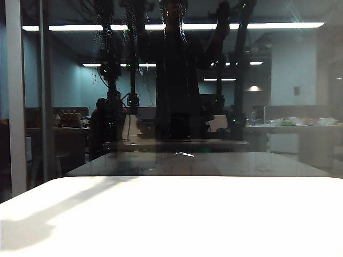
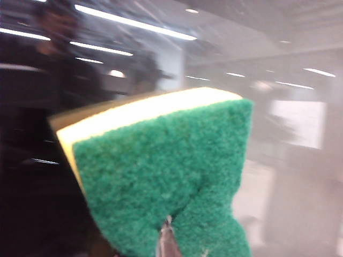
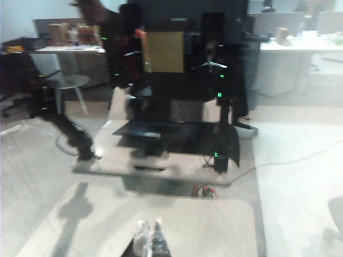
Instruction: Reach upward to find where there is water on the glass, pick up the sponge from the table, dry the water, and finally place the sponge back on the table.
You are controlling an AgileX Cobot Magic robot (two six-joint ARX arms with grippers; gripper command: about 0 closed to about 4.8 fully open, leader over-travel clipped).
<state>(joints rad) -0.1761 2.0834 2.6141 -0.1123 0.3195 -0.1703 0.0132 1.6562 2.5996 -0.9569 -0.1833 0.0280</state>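
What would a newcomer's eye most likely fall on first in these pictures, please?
Probably the sponge, green scouring side filling the left wrist view, pinched in the left gripper close to the glass. Next, whitish water streaks high on the pane's left, above the bare white table.

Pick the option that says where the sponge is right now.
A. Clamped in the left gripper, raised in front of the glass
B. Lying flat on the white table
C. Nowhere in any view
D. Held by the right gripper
A: the left wrist view shows the sponge pinched in the left gripper in front of the glass, while the right gripper is shut on nothing.
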